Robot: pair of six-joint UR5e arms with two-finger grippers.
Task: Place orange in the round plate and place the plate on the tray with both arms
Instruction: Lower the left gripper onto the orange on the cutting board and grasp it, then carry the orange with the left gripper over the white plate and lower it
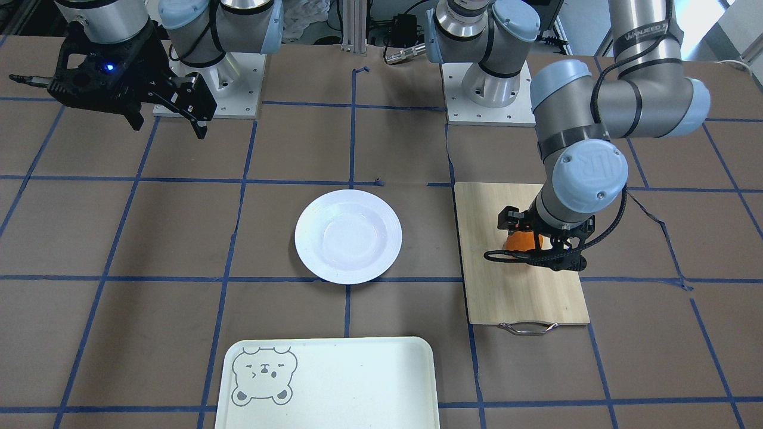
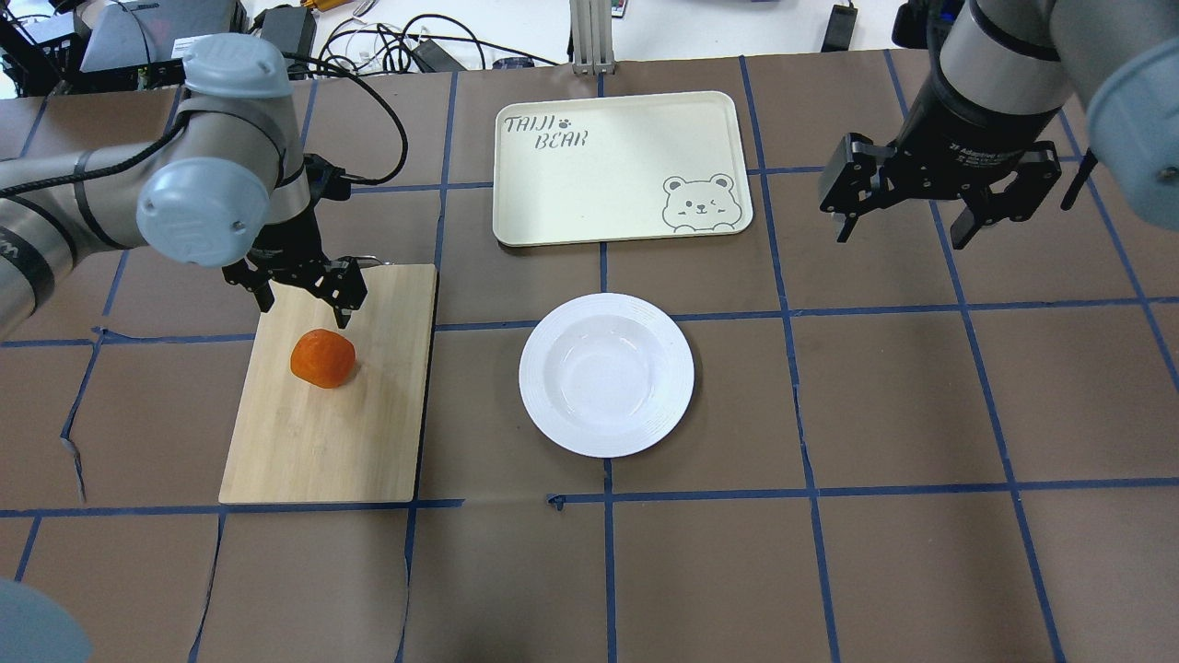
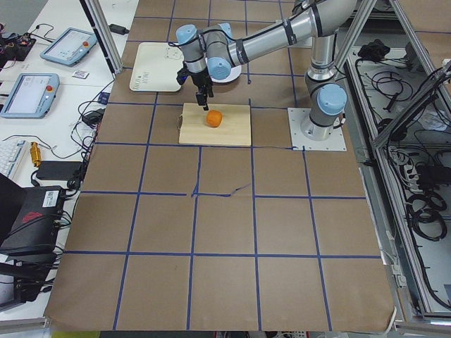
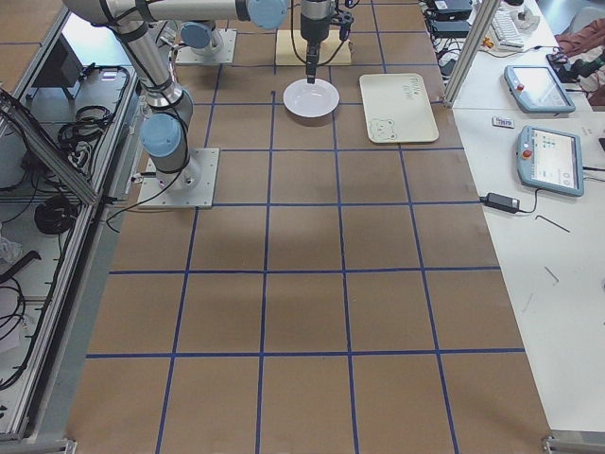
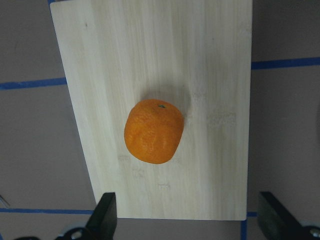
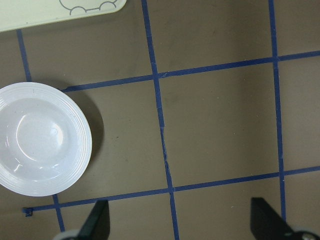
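The orange (image 2: pixel 322 358) lies on a wooden cutting board (image 2: pixel 318 442) at the table's left; the left wrist view has the orange (image 5: pixel 154 131) centred on the board. My left gripper (image 2: pixel 304 308) hangs open just above and behind it, jaws spread wider than the fruit, touching nothing. The white round plate (image 2: pixel 606 374) sits empty at mid-table. Beyond it lies the cream tray (image 2: pixel 589 175) with its bear face. My right gripper (image 2: pixel 901 235) hovers open over bare table to the right of the tray, holding nothing. The right wrist view catches the plate (image 6: pixel 42 139) at its left.
The board's metal handle (image 1: pixel 528 328) points away from the robot. Brown paper with blue tape lines covers the table (image 2: pixel 921 414). Cables and boxes lie past the far edge (image 2: pixel 387 46). The arm bases (image 1: pixel 489 89) stand at the robot's side.
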